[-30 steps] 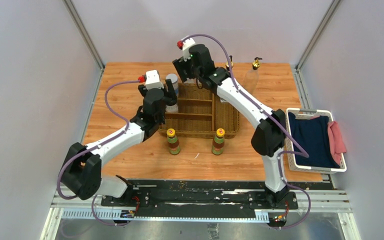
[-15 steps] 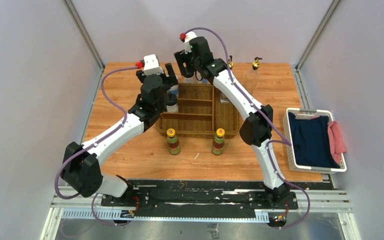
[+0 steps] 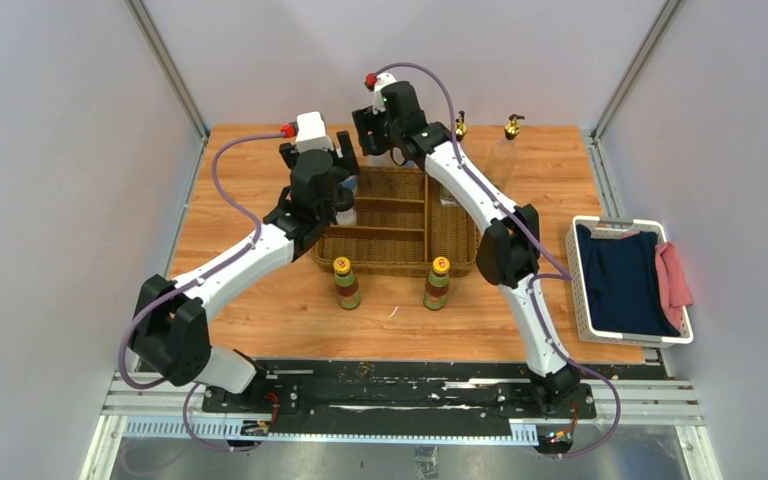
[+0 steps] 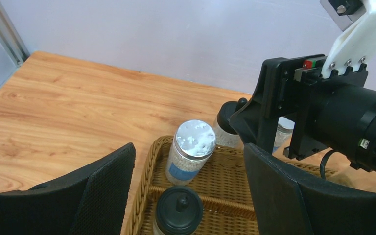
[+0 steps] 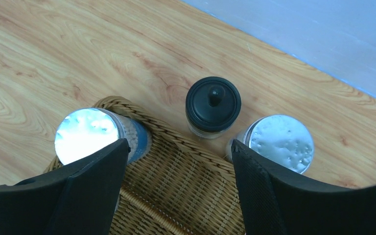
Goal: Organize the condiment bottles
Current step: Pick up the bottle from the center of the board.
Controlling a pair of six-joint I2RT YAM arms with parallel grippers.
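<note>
Wooden table (image 3: 260, 290): two jars (image 4: 194, 139) sat in the basket (image 4: 220, 171) under the empty, wide-open left gripper (image 4: 188, 147). Five bottles (image 3: 347, 283) waited outside, two under the gaping, empty right gripper (image 5: 178, 144).

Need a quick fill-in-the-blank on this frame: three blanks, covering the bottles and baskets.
1. The two yellow-capped bottles stand on the ___, outside the wicker basket, on its near side.
2. The white basket holds a dark blue cloth and a ___ cloth.
3. In the right wrist view, the jar seen between the open fingers of the right gripper has a ___ cap.
Missing words: table; pink; black.
</note>
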